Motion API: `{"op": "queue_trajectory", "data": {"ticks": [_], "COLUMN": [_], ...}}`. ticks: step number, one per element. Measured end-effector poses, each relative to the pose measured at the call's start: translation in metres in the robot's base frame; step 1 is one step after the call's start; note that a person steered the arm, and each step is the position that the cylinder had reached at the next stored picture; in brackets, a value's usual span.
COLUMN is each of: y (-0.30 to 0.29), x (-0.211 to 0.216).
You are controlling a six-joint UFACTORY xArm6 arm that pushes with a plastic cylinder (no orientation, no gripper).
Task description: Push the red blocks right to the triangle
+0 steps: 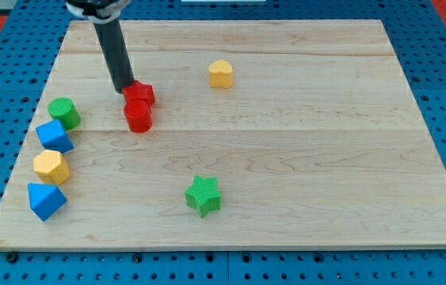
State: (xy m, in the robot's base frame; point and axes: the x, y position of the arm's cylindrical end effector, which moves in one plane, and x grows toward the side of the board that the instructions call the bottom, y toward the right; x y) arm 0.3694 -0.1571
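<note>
My tip [124, 89], a bare rod holding nothing, touches the upper red block [141, 94] on its left. The second red block [138, 116] sits just below, touching the first. A blue triangle is clearly identifiable at the front left; the push right looks barely begun.

No readable text, label, brand, number or sign anywhere: none on the wooden board [286, 158], none on the coloured blocks, none on the blue pegboard around the edges.
</note>
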Motion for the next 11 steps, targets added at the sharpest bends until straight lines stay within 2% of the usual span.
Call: {"op": "queue_trajectory", "data": {"ticks": [1,3,4,5,6,7,9,10,11], "y": [-0.001,0.032,0.055,0.071,0.051,0.053,0.013,0.057,0.037], "x": [-0.039,0.041,0.053,0.094,0.133,0.144,0.144,0.152,0.191]}}
